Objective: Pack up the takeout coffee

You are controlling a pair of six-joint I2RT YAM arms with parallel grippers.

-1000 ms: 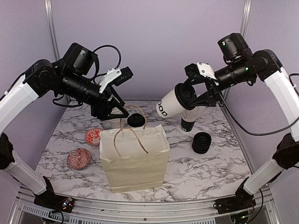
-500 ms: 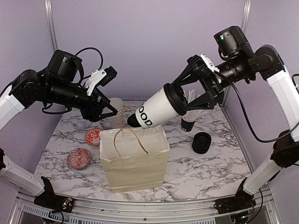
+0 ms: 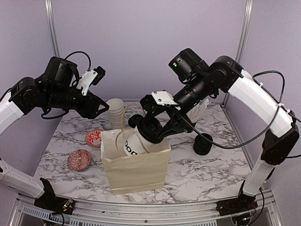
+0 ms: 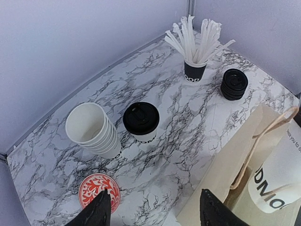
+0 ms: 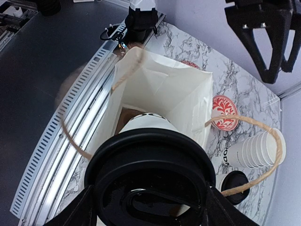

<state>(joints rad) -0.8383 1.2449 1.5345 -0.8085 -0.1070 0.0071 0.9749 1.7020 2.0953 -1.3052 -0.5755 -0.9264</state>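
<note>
My right gripper (image 3: pixel 157 129) is shut on a takeout coffee (image 3: pixel 135 142), a white cup with a black lid (image 5: pixel 150 174). The cup is tilted base-down, with its lower half inside the mouth of the cream paper bag (image 3: pixel 136 169). The bag's rope handles loop around the cup. A second takeout coffee (image 4: pixel 141 121) stands upright on the marble behind the bag. My left gripper (image 3: pixel 101 109) hangs open and empty to the left of the bag, above the table. In the left wrist view, the left gripper (image 4: pixel 154 202) has the bag (image 4: pixel 221 188) and the held cup (image 4: pixel 277 183) at its right.
Stacked lidless white cups (image 3: pixel 115 109) stand at the back left. A black cup of stirrers (image 4: pixel 195 70) and a stack of black lids (image 3: pixel 203 143) are at the back right. Two red patterned round things (image 3: pixel 94 137) (image 3: pixel 79 160) lie left of the bag.
The right arm has swung the cup left and down, from high at the right into the bag's mouth. The left gripper has pulled back left, away from the bag's handles, opening a little.
</note>
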